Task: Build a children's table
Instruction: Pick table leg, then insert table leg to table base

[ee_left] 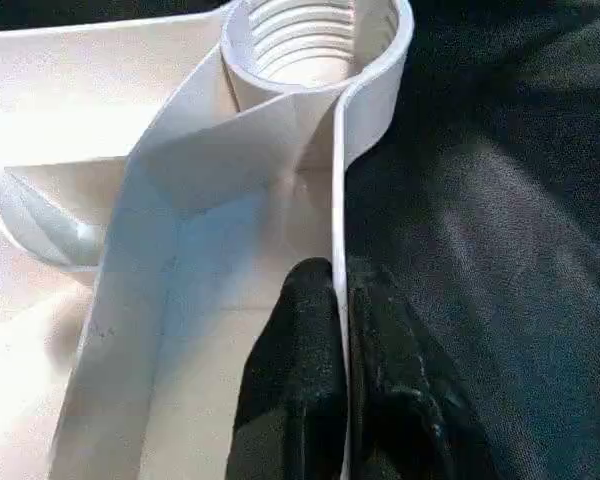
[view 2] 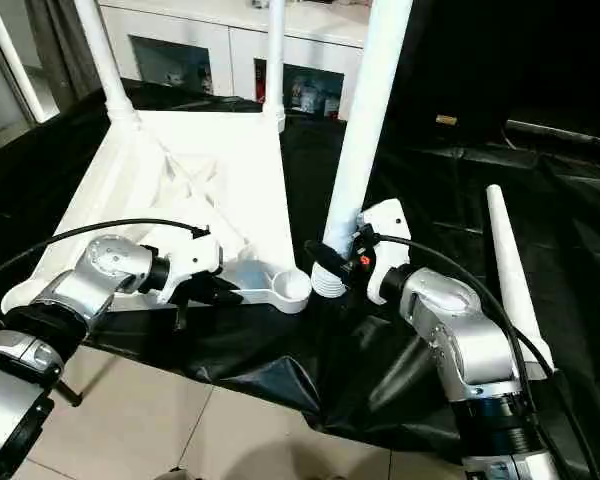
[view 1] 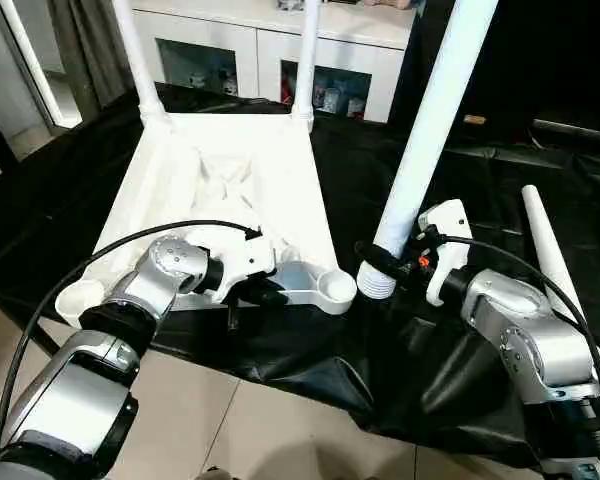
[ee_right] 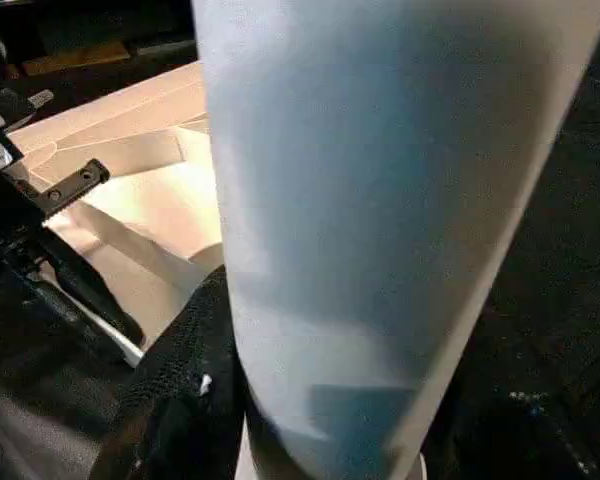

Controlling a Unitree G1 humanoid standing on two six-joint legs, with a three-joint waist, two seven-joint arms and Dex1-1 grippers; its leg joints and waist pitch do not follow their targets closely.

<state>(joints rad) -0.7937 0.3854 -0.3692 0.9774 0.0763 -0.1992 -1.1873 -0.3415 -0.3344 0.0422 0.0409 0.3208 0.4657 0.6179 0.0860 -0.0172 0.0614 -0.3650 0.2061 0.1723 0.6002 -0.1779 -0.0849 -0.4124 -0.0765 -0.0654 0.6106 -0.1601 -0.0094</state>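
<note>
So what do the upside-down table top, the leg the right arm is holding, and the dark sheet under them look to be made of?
Table top: looks like moulded white plastic, smooth and slightly glossy, with thin ribs and threaded round sockets. Leg in the right pincer: apparently the same white plastic, a smooth tube with a ridged screw end. Sheet: probably thin black plastic film; it wrinkles and gleams.

White table top (view 1: 225, 175), white legs (view 1: 435, 130); black floor sheet (view 1: 440, 330); beige floor tiles (view 1: 230, 430); silver forearms (view 1: 525, 335).
</note>
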